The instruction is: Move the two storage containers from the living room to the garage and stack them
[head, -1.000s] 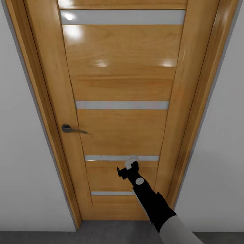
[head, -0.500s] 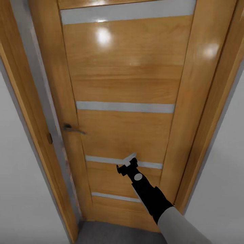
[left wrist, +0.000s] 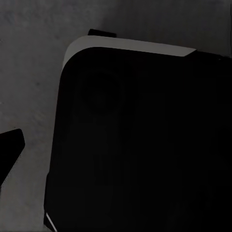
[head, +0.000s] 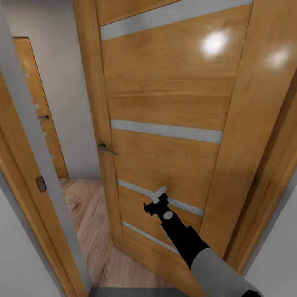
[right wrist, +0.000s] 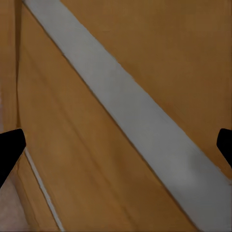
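Head view: the right gripper is pressed against the orange-wood door with pale horizontal stripes, low on its panel, just at the third pale stripe. The door stands partly swung, and the gap on its left shows light wood plank floor, a white wall and a second orange-wood door far left. The dark metal lever handle sits at the door's left edge, well apart from the gripper. In the right wrist view two dark fingertips sit wide at the picture's edges with door wood and stripe between them: jaws released, grasping nothing. The left wrist view is mostly a black rounded housing over mottled dark grey floor, with one dark fingertip at the edge; left jaw state cannot be told. Neither orange-red storage container is in these pictures; judged still to be fetched from the living room. Risks: the contact point is near the middle of the door's width, so the push has less leverage than at the handle edge and the gripper may slide along the glossy wood; the gap looks narrow, so the base or right arm could catch the grey-edged door frame on passing.
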Available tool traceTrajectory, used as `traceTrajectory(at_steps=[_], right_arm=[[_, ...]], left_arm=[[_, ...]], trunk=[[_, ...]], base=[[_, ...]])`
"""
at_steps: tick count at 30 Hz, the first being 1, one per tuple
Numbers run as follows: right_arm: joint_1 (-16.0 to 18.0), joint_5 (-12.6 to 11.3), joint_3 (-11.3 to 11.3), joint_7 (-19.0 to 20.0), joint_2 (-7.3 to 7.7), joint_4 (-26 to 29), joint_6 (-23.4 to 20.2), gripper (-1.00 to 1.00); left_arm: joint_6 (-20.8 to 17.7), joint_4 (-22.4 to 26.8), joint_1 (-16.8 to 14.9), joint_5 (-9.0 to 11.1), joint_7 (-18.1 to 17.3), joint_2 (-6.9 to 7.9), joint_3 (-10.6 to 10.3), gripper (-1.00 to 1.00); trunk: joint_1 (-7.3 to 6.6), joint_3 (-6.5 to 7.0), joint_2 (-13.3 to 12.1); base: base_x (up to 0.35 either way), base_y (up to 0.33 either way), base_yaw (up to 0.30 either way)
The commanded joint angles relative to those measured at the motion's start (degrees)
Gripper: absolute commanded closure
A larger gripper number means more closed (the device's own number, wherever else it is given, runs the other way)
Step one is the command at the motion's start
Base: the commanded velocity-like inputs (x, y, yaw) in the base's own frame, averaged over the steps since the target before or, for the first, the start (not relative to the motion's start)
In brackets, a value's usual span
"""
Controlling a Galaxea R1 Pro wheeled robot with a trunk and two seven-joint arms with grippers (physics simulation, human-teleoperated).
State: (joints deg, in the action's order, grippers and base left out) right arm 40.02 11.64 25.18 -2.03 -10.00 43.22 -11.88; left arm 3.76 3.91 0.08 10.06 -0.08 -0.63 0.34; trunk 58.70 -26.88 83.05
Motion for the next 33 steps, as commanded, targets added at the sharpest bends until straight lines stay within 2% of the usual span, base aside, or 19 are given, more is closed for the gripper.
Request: traceTrajectory(at_steps=[1,2,10,16,20,25,33], right_arm=[[0.87,0.83,0.13,-0.36,0.0,-0.99,-0.26,-1.0],[4.32,0.91,0.13,-0.42,0.0,-5.47,0.54,-1.0],[9.0,0.77,0.01,-0.67,0.0,-12.9,4.84,-1.0],[10.17,0.44,-0.14,-0.9,0.0,-14.26,5.33,-1.0],[13.29,0.14,-0.34,-0.95,0.0,-19.49,6.61,-1.0],[14.16,0.06,-0.51,-1.01,0.0,-21.57,8.35,-1.0],[16.7,-0.42,-0.81,-4.84,0.0,-22.37,8.04,-1.0]], left_arm=[[0.11,0.05,0.01,0.4,-0.01,0.0,-0.01,-1.0],[0.11,0.05,0.01,0.4,-0.01,-0.04,-0.06,-1.0],[0.11,0.04,0.01,0.31,-0.01,-0.07,-0.07,-1.0],[0.11,0.02,0.01,0.08,-0.01,-0.07,-0.15,-1.0],[0.12,0.04,0.01,0.05,-0.01,-0.07,-0.16,-1.0],[0.18,0.05,0.01,0.06,-0.01,-0.07,-0.16,-1.0],[0.16,0.05,0.01,-0.06,-0.01,-0.15,-0.28,-1.0]], trunk=[[0.03,-0.05,0.02],[0.03,-0.05,0.02],[0.03,-0.05,0.02],[0.03,-0.05,0.02],[0.03,-0.05,0.02],[0.03,-0.05,0.02],[0.03,-0.05,0.02]], base=[[0.322,0.0,0.0],[0.322,0.0,0.0],[0.322,0.0,0.0],[0.322,0.0,0.0],[0.322,0.0,0.0],[0.322,0.0,0.0],[0.29,0.0,0.0]])
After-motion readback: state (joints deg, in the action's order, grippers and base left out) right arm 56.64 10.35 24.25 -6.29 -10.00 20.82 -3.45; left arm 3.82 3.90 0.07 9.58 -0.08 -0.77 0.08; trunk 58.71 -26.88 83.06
